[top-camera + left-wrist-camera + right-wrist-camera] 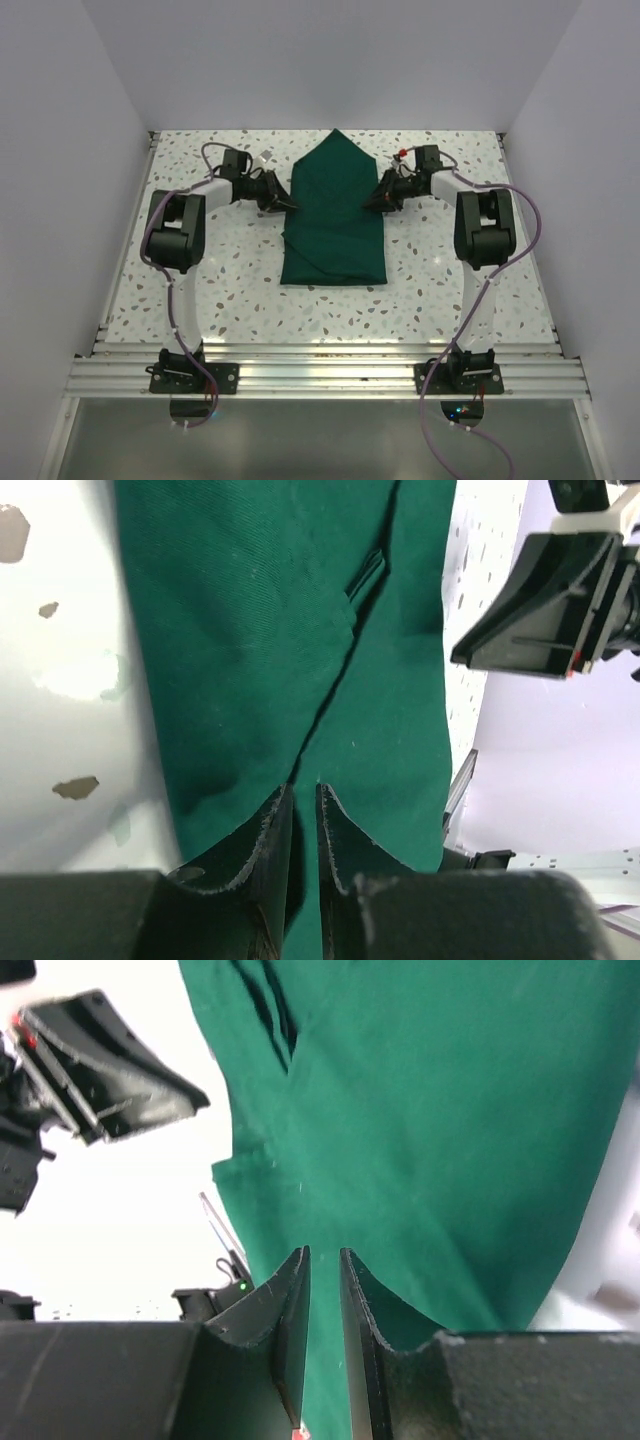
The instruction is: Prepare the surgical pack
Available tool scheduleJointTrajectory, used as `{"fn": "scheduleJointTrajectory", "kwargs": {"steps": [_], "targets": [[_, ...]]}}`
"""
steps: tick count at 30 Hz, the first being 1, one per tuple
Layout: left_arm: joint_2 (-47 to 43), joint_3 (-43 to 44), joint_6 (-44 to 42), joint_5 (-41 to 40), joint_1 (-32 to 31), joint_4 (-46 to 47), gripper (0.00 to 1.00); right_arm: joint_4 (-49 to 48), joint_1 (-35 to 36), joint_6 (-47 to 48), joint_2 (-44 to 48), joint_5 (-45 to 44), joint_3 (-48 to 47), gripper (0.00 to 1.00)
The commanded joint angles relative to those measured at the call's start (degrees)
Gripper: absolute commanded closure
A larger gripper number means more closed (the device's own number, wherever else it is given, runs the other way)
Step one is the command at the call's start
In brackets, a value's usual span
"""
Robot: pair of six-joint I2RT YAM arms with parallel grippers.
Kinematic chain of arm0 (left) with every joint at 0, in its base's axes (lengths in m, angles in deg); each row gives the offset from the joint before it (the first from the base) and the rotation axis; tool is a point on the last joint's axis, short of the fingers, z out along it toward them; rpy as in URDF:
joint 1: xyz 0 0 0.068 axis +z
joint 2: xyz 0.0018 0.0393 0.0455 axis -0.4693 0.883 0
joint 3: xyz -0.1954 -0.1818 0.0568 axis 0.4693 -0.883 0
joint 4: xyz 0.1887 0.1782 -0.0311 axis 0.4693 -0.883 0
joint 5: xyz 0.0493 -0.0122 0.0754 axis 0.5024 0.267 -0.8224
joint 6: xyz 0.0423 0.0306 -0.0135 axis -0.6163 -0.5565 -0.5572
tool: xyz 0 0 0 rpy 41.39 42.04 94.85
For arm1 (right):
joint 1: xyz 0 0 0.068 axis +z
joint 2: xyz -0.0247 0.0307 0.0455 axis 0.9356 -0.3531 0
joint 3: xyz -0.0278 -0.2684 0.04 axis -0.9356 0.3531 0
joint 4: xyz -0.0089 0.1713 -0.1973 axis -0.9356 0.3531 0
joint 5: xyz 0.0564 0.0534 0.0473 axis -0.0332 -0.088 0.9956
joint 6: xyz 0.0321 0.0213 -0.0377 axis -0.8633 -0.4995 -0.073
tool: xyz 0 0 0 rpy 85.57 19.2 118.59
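Note:
The surgical pack is a dark green drape (335, 215) lying flat on the table, folded into a tall shape with a pointed far end. My left gripper (291, 203) sits at its left edge and my right gripper (371, 202) at its right edge, tips facing each other. In the left wrist view a diagonal fold edge (345, 660) runs straight toward my left gripper (305, 788). The jaws of both my left gripper and my right gripper (325, 1252) stand a narrow slit apart with green cloth showing in the gap. Whether cloth is pinched does not show. No instruments or gauze are visible.
The speckled white table (240, 290) is walled at the left, right and back. An aluminium rail (320, 375) carrying both arm bases runs along the near edge. Purple cables (535, 215) loop beside each arm.

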Motion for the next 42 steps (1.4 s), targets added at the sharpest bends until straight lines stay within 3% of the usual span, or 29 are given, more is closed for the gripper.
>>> {"fn": "scheduleJointTrajectory", "kwargs": {"steps": [1, 11, 16, 20, 23, 28, 32, 42], "targets": [[3.5, 1.3, -0.6, 1.8, 0.4, 0.3, 0.81, 0.1, -0.4, 0.4, 4.1, 0.9, 4.1, 0.77], [7.2, 0.4, -5.3, -2.1, 2.4, -5.4, 0.85, -0.3, -0.8, 4.4, 2.6, -7.4, 10.0, 0.78], [2.2, 1.4, -6.1, -5.1, 3.4, -1.6, 0.87, -0.1, -0.6, 5.3, 5.5, -12.0, 7.9, 0.76], [1.6, 6.0, -5.1, -6.0, 3.4, 1.6, 0.75, 0.5, -0.7, 5.5, 4.5, -15.1, -1.6, 0.72], [3.2, 9.9, -2.2, -6.3, 3.4, 4.5, 0.66, -1.9, -0.6, 2.9, 3.4, -18.0, -7.1, 0.64], [9.3, 19.0, -0.8, -9.1, 3.3, 7.8, 0.57, -3.3, -0.3, -0.1, -1.8, -26.9, -14.8, 0.39], [13.8, 24.8, -2.3, -11.2, 3.1, 8.1, 0.48, -0.5, -0.1, 1.1, -8.9, -30.1, -24.0, 0.26], [20.2, 29.5, -7.3, -16.9, -0.1, 8.2, 0.39, 1.3, 0.5, 3.4, -19.6, -33.9, -35.6, 0.22]]}}
